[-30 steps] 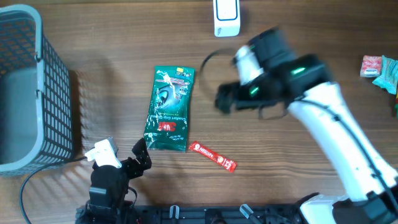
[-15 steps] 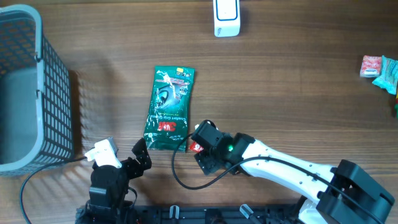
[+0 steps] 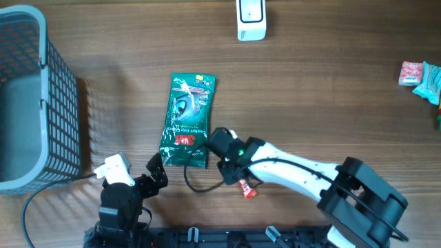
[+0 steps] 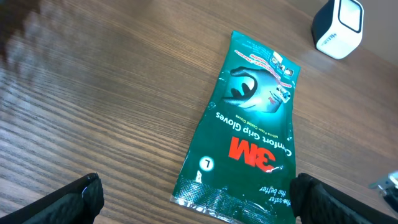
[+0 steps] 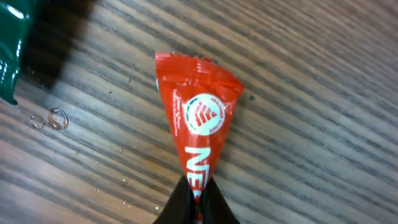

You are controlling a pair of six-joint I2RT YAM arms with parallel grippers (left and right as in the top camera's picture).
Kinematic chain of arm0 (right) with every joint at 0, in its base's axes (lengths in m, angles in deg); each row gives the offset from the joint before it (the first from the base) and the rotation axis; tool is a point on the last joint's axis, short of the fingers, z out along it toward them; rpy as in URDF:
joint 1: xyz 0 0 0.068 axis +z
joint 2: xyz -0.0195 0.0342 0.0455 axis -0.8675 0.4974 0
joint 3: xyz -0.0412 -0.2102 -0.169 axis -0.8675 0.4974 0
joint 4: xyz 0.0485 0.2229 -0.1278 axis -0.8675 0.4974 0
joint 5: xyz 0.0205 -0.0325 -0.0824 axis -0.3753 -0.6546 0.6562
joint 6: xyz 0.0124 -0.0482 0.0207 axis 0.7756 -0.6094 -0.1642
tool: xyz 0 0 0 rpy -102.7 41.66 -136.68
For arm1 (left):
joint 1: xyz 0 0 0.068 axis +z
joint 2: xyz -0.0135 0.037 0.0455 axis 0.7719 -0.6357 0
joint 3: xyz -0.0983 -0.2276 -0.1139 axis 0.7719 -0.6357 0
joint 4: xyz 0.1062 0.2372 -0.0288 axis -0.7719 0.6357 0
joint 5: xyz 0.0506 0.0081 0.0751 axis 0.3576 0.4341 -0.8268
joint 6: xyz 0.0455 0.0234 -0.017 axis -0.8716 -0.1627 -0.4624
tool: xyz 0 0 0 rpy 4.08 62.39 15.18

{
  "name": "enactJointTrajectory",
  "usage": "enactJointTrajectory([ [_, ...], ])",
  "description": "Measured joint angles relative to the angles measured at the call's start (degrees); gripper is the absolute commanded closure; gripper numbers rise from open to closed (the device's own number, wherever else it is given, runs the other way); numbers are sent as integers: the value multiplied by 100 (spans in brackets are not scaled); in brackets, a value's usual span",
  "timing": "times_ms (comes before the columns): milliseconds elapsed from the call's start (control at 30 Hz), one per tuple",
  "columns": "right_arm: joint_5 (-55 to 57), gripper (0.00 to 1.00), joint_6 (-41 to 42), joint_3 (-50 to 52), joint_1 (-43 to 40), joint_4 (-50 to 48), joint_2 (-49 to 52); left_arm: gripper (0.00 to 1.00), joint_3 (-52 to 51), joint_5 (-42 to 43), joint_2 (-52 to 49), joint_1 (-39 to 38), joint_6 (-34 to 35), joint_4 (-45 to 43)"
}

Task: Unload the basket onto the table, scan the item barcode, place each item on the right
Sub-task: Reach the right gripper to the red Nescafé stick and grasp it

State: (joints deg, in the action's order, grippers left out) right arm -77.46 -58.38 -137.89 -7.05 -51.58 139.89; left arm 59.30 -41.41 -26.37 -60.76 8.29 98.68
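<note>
Right claw (image 5: 194, 200) pinches red sachet (image 5: 200, 119), near edge of glove packet (image 3: 186, 121).

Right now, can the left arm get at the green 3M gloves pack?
Probably yes. The left gripper is open, and the 3M gloves pack lies flat just ahead, bare table between. The right gripper, shut on the red stick sachet, crowds only the pack's near corner.

A mock shop checkout is suggested: a grey plastic basket (image 3: 65, 103), a white barcode scanner (image 3: 251, 19) and a packet of gloves (image 3: 187, 120) are set out on a wood-grain table (image 3: 331, 103).
</note>
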Motion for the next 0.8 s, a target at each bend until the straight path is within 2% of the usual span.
enactJointTrajectory([
  [67,-901,95,-240,-205,-313,354,81,0,0,0,0,0,-2,-2],
  [200,-5090,96,-1781,-420,-1770,879,129,0,0,2,-2,0,-2,2],
  [367,-8122,96,-2234,-435,-2332,1226,133,0,0,0,-4,0,-2,0],
  [467,-8804,96,-1099,-435,-2323,1213,133,0,0,2,-4,0,-2,0],
  [567,-8929,96,568,-435,-2323,1211,133,0,0,0,-4,0,-2,0],
  [600,-8929,96,876,-435,-2323,1182,133,0,0,2,-4,0,-2,0],
  [667,-8929,96,1270,-435,-2323,887,133,0,0,0,-4,0,-2,0],
  [800,-8918,96,1530,-437,-2323,184,133,0,0,0,-4,0,-2,0],
])
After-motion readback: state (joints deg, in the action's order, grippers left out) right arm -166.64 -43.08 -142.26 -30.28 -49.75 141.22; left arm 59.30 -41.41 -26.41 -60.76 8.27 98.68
